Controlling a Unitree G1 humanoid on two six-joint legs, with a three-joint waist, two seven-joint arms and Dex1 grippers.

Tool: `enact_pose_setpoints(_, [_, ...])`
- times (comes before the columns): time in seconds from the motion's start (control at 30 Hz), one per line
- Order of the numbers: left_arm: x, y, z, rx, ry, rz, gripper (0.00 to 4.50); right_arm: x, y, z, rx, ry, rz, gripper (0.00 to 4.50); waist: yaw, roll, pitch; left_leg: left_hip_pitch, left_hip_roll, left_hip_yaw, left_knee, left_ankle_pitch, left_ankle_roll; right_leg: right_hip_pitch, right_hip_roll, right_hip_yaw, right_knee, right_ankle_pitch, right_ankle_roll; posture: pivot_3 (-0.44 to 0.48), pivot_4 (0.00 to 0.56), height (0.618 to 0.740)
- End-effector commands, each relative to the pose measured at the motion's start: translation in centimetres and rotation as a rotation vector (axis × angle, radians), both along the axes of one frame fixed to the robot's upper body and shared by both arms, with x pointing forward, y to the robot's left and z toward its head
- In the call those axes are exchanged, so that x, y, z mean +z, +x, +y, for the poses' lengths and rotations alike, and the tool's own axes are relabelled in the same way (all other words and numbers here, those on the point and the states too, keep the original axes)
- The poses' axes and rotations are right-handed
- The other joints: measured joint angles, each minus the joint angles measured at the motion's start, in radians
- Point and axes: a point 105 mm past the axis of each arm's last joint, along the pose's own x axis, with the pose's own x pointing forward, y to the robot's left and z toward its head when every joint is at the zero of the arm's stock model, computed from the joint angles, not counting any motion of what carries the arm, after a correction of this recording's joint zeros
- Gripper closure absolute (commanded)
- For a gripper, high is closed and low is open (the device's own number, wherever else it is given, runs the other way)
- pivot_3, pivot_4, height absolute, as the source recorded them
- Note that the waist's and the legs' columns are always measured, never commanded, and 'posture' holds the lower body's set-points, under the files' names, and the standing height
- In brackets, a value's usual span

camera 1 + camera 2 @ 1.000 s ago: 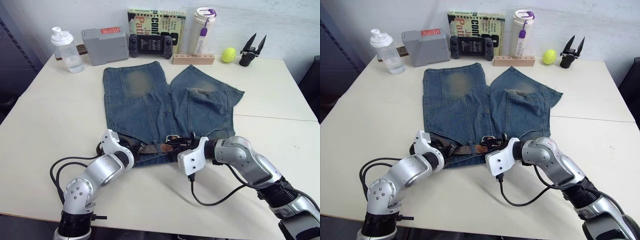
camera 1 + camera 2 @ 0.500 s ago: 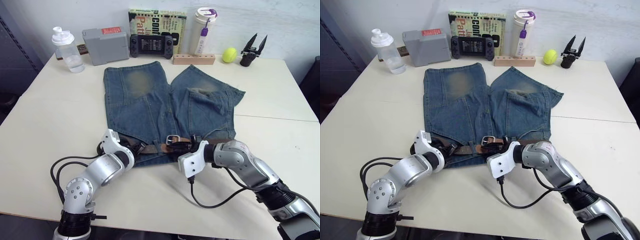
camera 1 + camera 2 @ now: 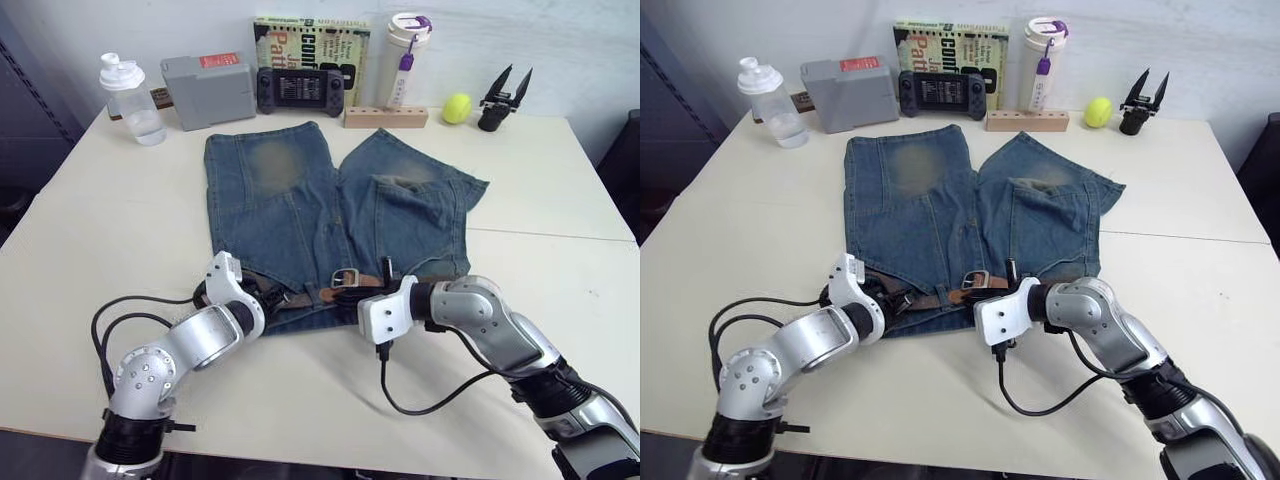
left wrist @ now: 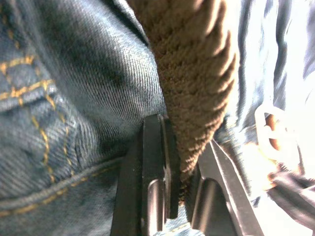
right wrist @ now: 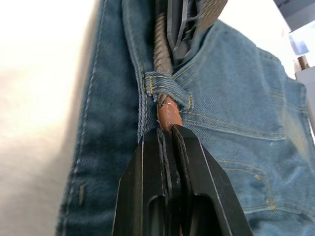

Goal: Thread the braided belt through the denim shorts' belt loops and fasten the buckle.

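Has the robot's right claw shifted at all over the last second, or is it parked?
Barely. The right gripper, shut on the braided belt, sits at the same spot on the denim shorts waistband, having only closed its jaws.

Left pincer (image 4: 179, 162) and right pincer (image 5: 171, 137) both clamped, arms low.

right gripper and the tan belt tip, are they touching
Touching. The right wrist view shows the right gripper with its jaws closed on the tan tip of the braided belt, just where it emerges from a belt loop.
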Motion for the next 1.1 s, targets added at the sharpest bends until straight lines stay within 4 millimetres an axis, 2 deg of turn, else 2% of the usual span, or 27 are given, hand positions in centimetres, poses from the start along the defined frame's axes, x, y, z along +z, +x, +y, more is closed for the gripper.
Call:
enact_pose_setpoints(0.03, [0.6,-2.0,0.9,-0.155,0.030,-0.011,2.54,1.7,-0.2,0.2,0.032,0.018,-0.044,4.50,-0.011,0.000,0.000,0.000,0.000,0.000,-0.002,0.000,0.000,-0.001,0.000,0.000,0.000,0.000,0.000,0.000,0.150,0.697])
enact_pose_setpoints(0.13, [1.6,-4.4,2.6,-0.409,0.102,-0.031,1.49,2.3,-0.1,0.5,0.047,0.022,-0.044,4.50,-0.025,-0.001,0.001,0.000,0.000,0.000,-0.007,0.002,-0.002,-0.003,0.000,0.000,-0.001,-0.002,-0.003,0.000,0.150,0.697])
enact_pose_setpoints(0.17, [1.8,-5.2,3.1,-0.471,0.114,-0.021,1.43,2.5,-0.1,0.6,0.052,0.024,-0.044,4.50,-0.034,-0.002,0.002,-0.001,0.001,0.001,-0.008,0.002,-0.003,-0.005,0.001,0.000,0.001,-0.003,-0.005,0.000,0.150,0.697])
enact_pose_setpoints(0.23, [2.3,-6.4,4.1,-0.574,0.179,0.016,0.36,3.1,-0.4,0.9,0.070,0.035,-0.042,4.50,-0.041,0.001,0.002,-0.001,0.000,0.001,-0.011,0.004,-0.006,-0.009,0.001,0.000,0.003,-0.005,-0.008,0.000,0.150,0.697])
enact_pose_setpoints(0.3, [3.2,-7.2,4.4,-0.651,0.174,0.008,0.24,3.9,-0.6,1.3,0.090,0.056,-0.038,4.50,-0.040,0.001,0.003,-0.001,0.000,0.002,-0.013,0.005,-0.008,-0.010,0.001,0.001,0.003,-0.006,-0.008,0.000,0.150,0.697])
enact_pose_setpoints(0.33, [3.5,-7.4,4.5,-0.683,0.175,0.007,0.37,4.4,-0.8,1.5,0.100,0.068,-0.035,4.50,-0.041,0.001,0.003,-0.001,0.002,0.001,-0.014,0.006,-0.008,-0.011,0.001,0.001,0.003,-0.006,-0.009,0.000,0.150,0.697])
enact_pose_setpoints(0.4, [4.0,-7.9,4.6,-0.741,0.177,0.005,0.93,5.1,-1.2,1.8,0.118,0.084,-0.036,4.50,-0.042,0.001,0.004,-0.002,0.002,0.001,-0.014,0.006,-0.009,-0.012,0.002,0.001,0.004,-0.006,-0.010,0.000,0.150,0.697])
enact_pose_setpoints(0.53, [4.8,-7.0,5.2,-0.739,0.194,-0.041,2.59,6.0,-1.6,2.2,0.132,0.102,-0.049,4.50,-0.041,0.001,0.004,-0.001,0.003,0.001,-0.017,0.007,-0.011,-0.013,0.002,0.001,0.003,-0.007,-0.011,0.000,0.150,0.697])
enact_pose_setpoints(0.6, [5.0,-5.5,5.7,-0.688,0.227,-0.094,3.44,6.2,-1.7,2.2,0.135,0.105,-0.050,4.50,-0.041,0.001,0.004,-0.002,0.003,0.001,-0.017,0.007,-0.011,-0.013,0.002,0.001,0.003,-0.007,-0.011,0.000,0.150,0.697])
enact_pose_setpoints(0.63, [5.0,-5.3,5.8,-0.690,0.246,-0.109,4.00,6.2,-1.8,2.3,0.138,0.107,-0.046,4.50,-0.041,0.001,0.004,-0.002,0.003,0.001,-0.018,0.007,-0.011,-0.013,0.002,0.001,0.003,-0.007,-0.011,0.000,0.150,0.697])
enact_pose_setpoints(0.67, [4.9,-5.6,5.7,-0.727,0.264,-0.114,4.36,6.2,-2.0,2.4,0.143,0.110,-0.036,4.50,-0.042,0.001,0.004,-0.002,0.003,0.001,-0.018,0.007,-0.011,-0.013,0.002,0.001,0.003,-0.007,-0.011,0.000,0.150,0.697])
enact_pose_setpoints(0.73, [5.0,-6.6,5.2,-0.803,0.254,-0.118,4.44,6.2,-2.2,2.5,0.156,0.108,-0.024,4.50,-0.045,0.001,0.004,-0.002,0.003,0.003,-0.019,0.007,-0.011,-0.014,0.002,0.001,0.003,-0.007,-0.011,0.000,0.150,0.697])
enact_pose_setpoints(0.8, [6.3,-7.4,4.5,-0.875,0.201,-0.174,4.44,6.4,-2.3,2.5,0.172,0.087,-0.049,4.50,-0.046,0.001,0.004,-0.002,0.003,0.003,-0.020,0.007,-0.011,-0.015,0.002,0.002,0.002,-0.007,-0.011,0.000,0.150,0.697])
enact_pose_setpoints(1.0, [10.9,-6.8,4.2,-0.883,0.029,-0.352,4.44,6.8,-0.5,1.9,0.198,-0.041,-0.288,4.50,-0.051,0.001,0.004,-0.002,0.003,0.003,-0.021,0.011,-0.007,-0.015,0.002,0.001,0.003,-0.007,-0.012,0.000,0.150,0.697])
enact_pose_setpoints(1.1, [13.6,-6.2,4.5,-0.880,-0.048,-0.445,4.44,6.6,-0.1,2.0,0.290,-0.091,-0.405,4.50,-0.056,0.000,0.004,-0.001,0.003,0.003,-0.020,0.012,-0.007,-0.015,0.002,0.001,0.005,-0.007,-0.012,0.000,0.150,0.697])
